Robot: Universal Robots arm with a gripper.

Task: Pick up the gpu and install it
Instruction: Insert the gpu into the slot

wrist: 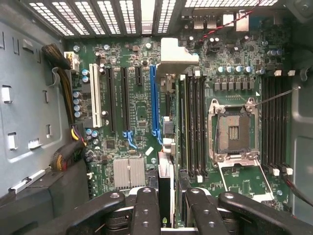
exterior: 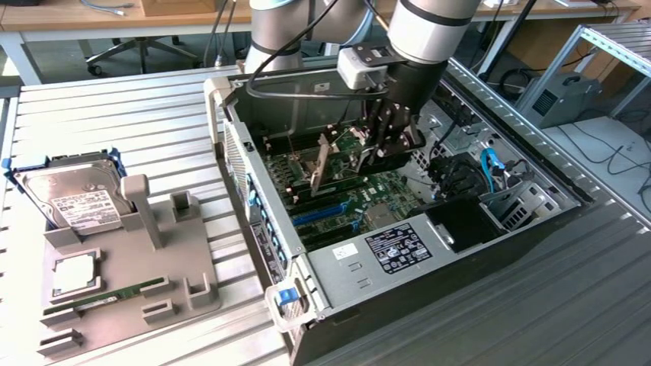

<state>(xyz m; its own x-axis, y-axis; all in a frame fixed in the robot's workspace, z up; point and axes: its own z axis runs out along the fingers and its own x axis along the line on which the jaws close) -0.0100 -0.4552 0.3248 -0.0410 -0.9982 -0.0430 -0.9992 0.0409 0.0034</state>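
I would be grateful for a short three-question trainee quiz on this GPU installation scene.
1. True or false: the gpu lies on the grey holder outside the computer case.
2. Where is the gripper? A) inside the open case, over the motherboard; B) above the hard drive; C) resting on the slatted table.
3. In the wrist view, what colour is the long expansion slot just beside the card?

Key: 1 false, the gripper holds it edge-on between its fingers inside the case. 2 A. 3 blue.
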